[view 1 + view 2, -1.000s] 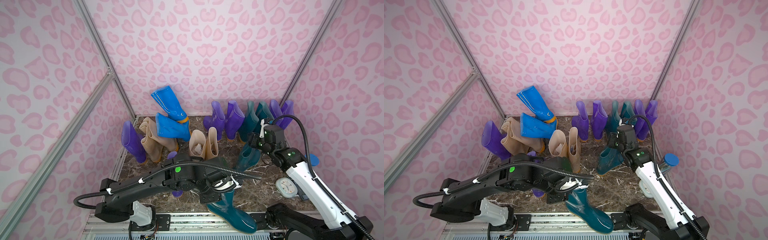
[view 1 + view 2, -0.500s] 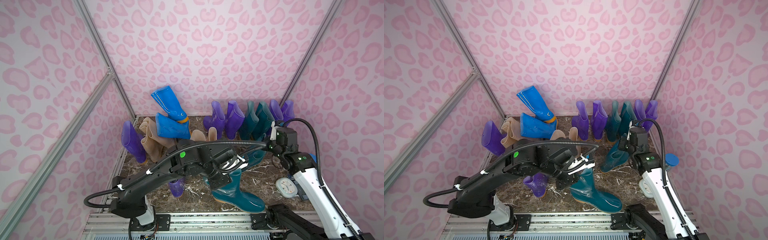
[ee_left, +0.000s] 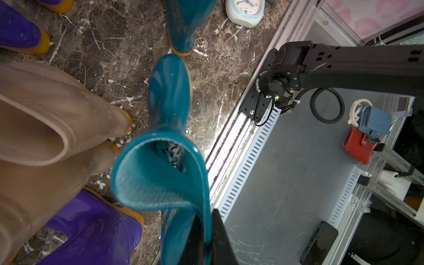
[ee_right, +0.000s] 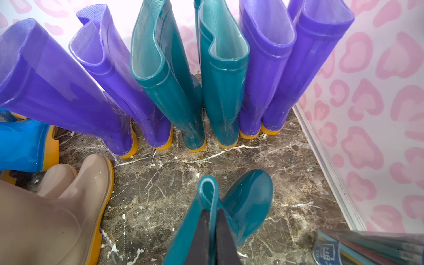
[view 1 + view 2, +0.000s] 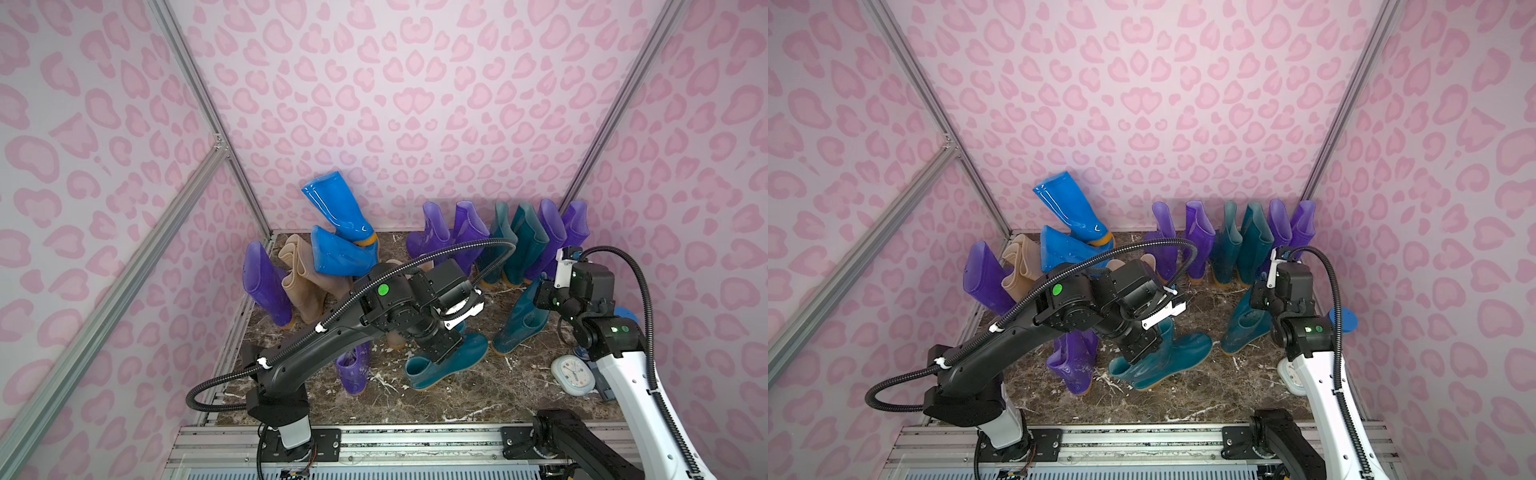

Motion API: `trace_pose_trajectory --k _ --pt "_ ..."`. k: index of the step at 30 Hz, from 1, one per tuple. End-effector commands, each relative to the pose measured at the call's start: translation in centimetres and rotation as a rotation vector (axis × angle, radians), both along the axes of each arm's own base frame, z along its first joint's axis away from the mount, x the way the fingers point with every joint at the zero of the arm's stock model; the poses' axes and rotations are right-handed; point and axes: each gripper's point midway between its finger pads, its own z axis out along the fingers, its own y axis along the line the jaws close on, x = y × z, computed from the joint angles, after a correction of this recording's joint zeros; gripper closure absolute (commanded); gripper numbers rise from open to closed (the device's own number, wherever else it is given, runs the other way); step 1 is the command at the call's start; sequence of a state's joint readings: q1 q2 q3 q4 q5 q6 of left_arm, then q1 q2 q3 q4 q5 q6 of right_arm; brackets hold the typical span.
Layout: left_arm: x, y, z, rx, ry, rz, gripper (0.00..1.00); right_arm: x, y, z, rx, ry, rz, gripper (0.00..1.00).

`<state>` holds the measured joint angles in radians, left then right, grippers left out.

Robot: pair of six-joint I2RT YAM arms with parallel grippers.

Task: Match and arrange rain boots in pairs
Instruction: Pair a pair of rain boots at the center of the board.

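1. Where the left tool (image 3: 205, 220) reaches over the middle of the surface (image 5: 436, 399), it is pinched tight on the top edge of the front teal boot (image 5: 453, 357).
2. That boot's foot is low by the surface, but I cannot tell if it touches. Its toe points at the heel of the right teal boot (image 5: 519, 328), just beside it.
3. The right tool (image 4: 212, 213) is squeezed tight on the top edge of the right teal boot, which stands tilted on the surface.
4. Behind it, the back row (image 5: 523, 241) stands along the wall (image 5: 415, 104): two purple boots, two teal, two purple.
5. In the far left corner, two blue boots (image 5: 336, 253) are piled on the tan boots (image 5: 303, 286), with a tall purple boot (image 5: 266, 286) beside them.
6. A white clock (image 5: 573, 374) lies near the right arm.
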<state>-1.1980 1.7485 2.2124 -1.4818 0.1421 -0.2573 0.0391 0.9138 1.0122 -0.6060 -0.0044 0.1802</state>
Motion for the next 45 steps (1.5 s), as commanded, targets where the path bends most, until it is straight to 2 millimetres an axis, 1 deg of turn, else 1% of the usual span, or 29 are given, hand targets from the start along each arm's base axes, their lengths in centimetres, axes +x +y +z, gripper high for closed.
trace_pose_trajectory --k 1,3,5,6,8,11,14,17,22,25,29,31,35,40,45 --pt "0.9 -3.4 0.8 -0.14 0.044 0.086 0.98 0.7 0.7 1.1 0.02 -0.067 0.037 1.0" --pt "1.6 -5.1 0.6 -0.199 0.077 0.13 0.98 0.6 1.2 1.0 0.036 -0.071 0.059 1.0" --pt "2.9 -6.7 0.7 -0.261 0.105 0.199 0.98 0.5 1.7 1.1 0.056 -0.078 0.088 1.0" --pt "3.6 -7.2 1.0 -0.284 0.112 0.225 0.98 0.4 2.0 1.2 0.064 -0.081 0.1 1.0" --pt "5.5 -8.1 1.5 -0.34 0.129 0.305 0.98 0.2 2.8 1.7 0.086 -0.092 0.138 1.0" --pt "7.7 -9.1 1.7 -0.397 0.137 0.395 0.98 -0.2 3.9 2.2 0.132 -0.109 0.192 1.0" --pt "9.8 -9.6 1.2 -0.395 0.102 0.461 0.98 -0.5 5.2 2.1 0.183 -0.102 0.25 1.0" --pt "11.0 -10.8 0.6 -0.402 0.093 0.48 0.98 -0.6 6.1 1.6 0.216 -0.087 0.292 1.0" --pt "12.3 -13.0 0.0 -0.427 0.079 0.468 0.98 -0.4 7.1 2.4 0.245 -0.103 0.346 1.0" --pt "13.4 -13.1 0.1 -0.424 0.026 0.469 0.98 -0.3 7.4 3.1 0.252 -0.113 0.362 1.0" --pt "15.1 -12.6 -1.1 -0.402 -0.002 0.51 0.99 -0.5 8.2 3.8 0.279 -0.125 0.408 1.0" --pt "15.4 -12.6 -1.9 -0.388 0.018 0.524 0.98 -0.4 8.8 3.8 0.295 -0.122 0.441 1.0" --pt "14.9 -12.9 -2.2 -0.399 0.057 0.52 0.99 0.0 9.4 3.4 0.323 -0.116 0.471 1.0" --pt "14.1 -12.7 -1.4 -0.442 0.099 0.515 0.98 0.9 9.7 3.3 0.335 -0.121 0.483 1.0" --pt "14.1 -12.2 -0.2 -0.487 0.085 0.534 0.98 1.4 10.5 3.7 0.373 -0.125 0.527 1.0"
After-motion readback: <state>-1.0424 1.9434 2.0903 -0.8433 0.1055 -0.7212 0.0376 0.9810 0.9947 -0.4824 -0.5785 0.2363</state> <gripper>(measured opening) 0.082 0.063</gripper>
